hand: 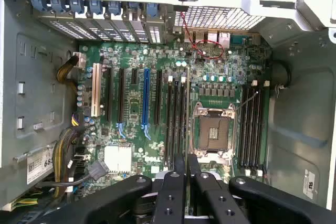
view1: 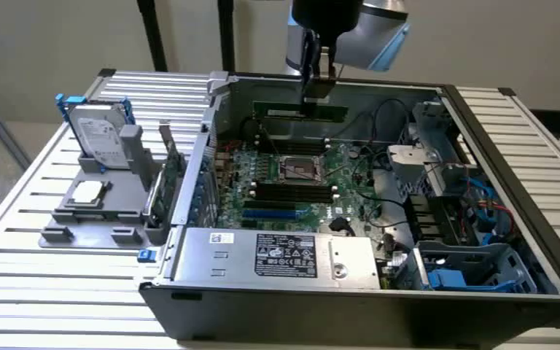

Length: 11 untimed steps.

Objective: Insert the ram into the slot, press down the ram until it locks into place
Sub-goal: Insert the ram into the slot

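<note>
My gripper (view1: pixel 317 96) hangs over the far side of the open computer case and is shut on the ram (view1: pixel 300 113). The ram is a thin green stick held level, well above the motherboard (view1: pixel 348 208). In the wrist view the black fingers (hand: pixel 170 192) clamp the ram (hand: pixel 188 114), which shows edge-on as a thin line. It runs parallel to the black memory slots (hand: pixel 176 119) and lies just beside them, toward the CPU socket (hand: pixel 214 132). A second bank of slots (hand: pixel 252 124) lies on the socket's other side. In the exterior view, slots (view1: pixel 288 193) lie in front of the socket.
At the exterior view's left, a grey fixture (view1: pixel 76 219) holds a hard drive (view1: pixel 100 142), a CPU chip (view1: pixel 87 191) and an upright expansion card (view1: pixel 168 179). The power supply (view1: pixel 275 255) fills the left half of the case's near side. A blue drive cage (view1: pixel 465 273) and cables stand at the right. A blue slot (hand: pixel 145 98) lies among the expansion slots.
</note>
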### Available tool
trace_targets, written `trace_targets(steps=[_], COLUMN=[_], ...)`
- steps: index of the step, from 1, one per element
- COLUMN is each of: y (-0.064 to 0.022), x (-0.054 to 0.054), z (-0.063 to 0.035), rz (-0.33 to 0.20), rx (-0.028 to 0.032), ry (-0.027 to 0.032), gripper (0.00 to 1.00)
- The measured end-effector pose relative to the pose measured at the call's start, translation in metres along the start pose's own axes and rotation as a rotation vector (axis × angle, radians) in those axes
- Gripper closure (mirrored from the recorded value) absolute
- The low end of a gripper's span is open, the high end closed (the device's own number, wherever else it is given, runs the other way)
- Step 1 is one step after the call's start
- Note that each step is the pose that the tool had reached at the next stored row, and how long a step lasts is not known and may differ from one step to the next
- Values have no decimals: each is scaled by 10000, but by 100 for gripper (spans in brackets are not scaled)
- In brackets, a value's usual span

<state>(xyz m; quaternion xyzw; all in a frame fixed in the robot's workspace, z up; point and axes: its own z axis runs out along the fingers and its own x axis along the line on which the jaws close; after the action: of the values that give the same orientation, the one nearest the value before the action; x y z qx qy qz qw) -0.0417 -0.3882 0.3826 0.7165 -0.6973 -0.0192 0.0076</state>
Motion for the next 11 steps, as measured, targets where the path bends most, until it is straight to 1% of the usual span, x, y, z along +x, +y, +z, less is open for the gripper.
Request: trace_targets(steps=[11], y=[0], x=[0], z=[1], rz=[0], rx=[2], ry=[1], gripper=[87])
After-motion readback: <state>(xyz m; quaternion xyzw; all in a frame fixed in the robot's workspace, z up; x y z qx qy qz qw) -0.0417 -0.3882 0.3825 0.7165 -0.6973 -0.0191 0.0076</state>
